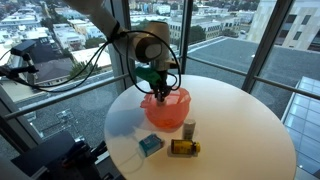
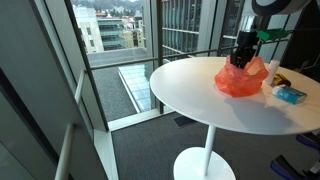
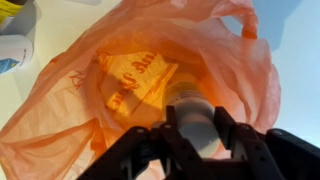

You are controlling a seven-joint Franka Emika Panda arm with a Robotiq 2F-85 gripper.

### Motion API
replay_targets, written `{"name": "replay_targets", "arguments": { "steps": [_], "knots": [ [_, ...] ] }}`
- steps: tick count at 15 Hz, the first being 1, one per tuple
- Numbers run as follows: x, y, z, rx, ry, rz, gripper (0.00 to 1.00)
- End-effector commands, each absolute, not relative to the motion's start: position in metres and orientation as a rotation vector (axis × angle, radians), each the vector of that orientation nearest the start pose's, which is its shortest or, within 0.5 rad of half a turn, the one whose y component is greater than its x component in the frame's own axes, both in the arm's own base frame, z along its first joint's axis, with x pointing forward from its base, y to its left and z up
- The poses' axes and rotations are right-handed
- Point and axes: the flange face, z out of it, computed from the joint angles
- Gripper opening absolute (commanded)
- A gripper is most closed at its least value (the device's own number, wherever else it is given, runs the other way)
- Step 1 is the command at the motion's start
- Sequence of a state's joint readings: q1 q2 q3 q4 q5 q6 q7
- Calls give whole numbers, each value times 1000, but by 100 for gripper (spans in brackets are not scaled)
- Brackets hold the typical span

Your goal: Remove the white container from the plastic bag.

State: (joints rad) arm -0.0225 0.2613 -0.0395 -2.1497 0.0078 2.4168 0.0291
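Gripper [image 3: 193, 120] of mine sits narrow, fingers [image 3: 228, 135] pressing both sides of the white container [image 3: 190, 98], which stands directly between them, down inside the open mouth of the orange plastic bag [image 3: 90, 90]. Darker orange lettering on the bag, just beyond my grip, is too blurred to read.

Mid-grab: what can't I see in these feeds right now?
White cylindrical container: mostly hidden inside the orange plastic bag in both exterior views; wrist view shows only its top and part of its side.
Small yellow item beside the bag: too small in an exterior view to identify.
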Motion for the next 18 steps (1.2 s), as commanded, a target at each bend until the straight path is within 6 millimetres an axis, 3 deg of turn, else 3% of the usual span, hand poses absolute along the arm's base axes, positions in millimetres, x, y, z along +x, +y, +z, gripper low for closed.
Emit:
{"name": "replay_targets", "arguments": {
  "steps": [1, 11, 18],
  "knots": [
    [566, -42, 312, -3165, 177, -18, 18],
    [541, -51, 384, -3197, 178, -51, 18],
    [508, -47, 430, -3196, 147, -43, 18]
  ]
}}
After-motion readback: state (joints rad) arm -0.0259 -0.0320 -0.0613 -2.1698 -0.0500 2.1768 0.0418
